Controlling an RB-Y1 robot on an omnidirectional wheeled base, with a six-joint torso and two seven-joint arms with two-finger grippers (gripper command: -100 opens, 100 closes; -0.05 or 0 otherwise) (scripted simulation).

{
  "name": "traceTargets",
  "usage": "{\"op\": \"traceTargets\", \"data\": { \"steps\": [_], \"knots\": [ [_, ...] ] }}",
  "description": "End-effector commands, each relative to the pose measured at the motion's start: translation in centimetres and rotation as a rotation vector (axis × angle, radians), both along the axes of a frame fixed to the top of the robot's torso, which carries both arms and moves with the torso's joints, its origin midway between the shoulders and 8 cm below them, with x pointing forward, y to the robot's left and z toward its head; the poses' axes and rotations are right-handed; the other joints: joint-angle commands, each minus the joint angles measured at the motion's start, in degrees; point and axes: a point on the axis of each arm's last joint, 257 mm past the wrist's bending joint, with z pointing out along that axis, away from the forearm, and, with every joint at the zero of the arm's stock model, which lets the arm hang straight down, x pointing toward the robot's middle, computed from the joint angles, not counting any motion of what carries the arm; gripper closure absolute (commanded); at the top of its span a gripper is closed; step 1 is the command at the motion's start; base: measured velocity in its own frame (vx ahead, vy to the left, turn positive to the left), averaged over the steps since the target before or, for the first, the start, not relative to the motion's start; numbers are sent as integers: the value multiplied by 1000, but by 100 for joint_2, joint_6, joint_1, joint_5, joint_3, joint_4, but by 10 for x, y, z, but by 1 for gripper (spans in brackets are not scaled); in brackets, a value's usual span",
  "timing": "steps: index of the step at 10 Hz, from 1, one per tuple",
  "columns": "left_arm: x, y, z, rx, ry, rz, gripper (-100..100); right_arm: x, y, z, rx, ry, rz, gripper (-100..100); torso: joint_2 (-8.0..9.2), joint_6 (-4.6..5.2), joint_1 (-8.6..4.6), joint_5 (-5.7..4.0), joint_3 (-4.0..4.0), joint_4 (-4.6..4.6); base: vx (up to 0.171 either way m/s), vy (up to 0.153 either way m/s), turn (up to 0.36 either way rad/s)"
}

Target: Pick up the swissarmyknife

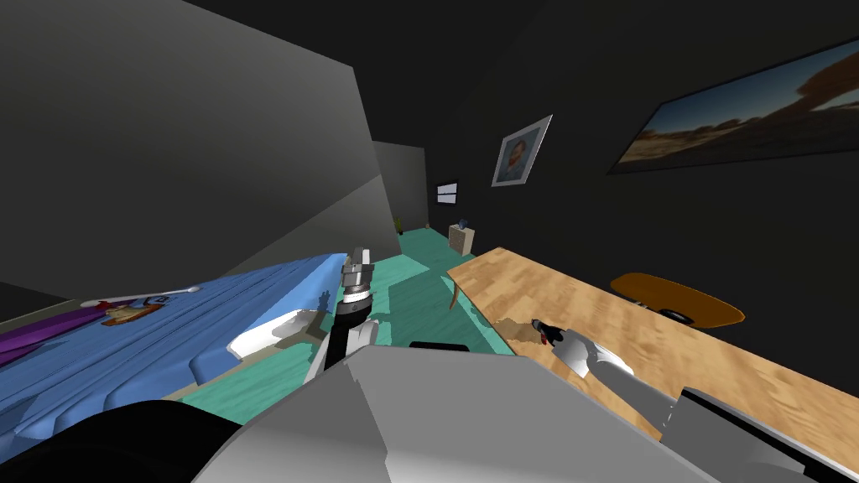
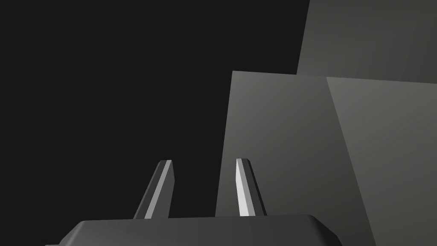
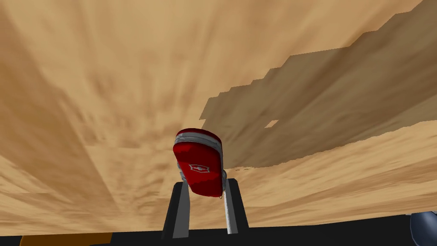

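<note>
Left wrist view idle, right wrist view on the knife.
Left claw (image 2: 205, 164) points upward beside the blue bed (image 1: 126, 360), blades apart on nothing. Right claw (image 3: 205, 185) is clamped on the sides of the red Swiss Army knife (image 3: 198, 162) over the wooden surface (image 3: 106, 85). Only the knife's near end seems gripped, so I judge a slow, straight lift with a steady squeeze best. Its underside is hidden; contact with the surface cannot be told.

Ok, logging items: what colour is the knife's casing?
The knife is red with a white cross emblem; best in right wrist view.
</note>
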Motion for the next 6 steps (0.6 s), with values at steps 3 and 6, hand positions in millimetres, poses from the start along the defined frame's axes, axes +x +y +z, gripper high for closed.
{"op": "traceTargets", "data": {
  "steps": [3, 6],
  "knots": [
    [0, 0, 0, 0, 0, 0, 0, 0, 0, 0, 0, -1, 0, 100, -1, 1, -2, 0, -1, -1, 0, 0, 0],
    [0, 0, 0, 0, 0, 0, 0, 6, -3, 10, 0, -2, 10, 100, 4, 4, 10, 2, 1, -1, -12, 34, -38]
  ]
}}
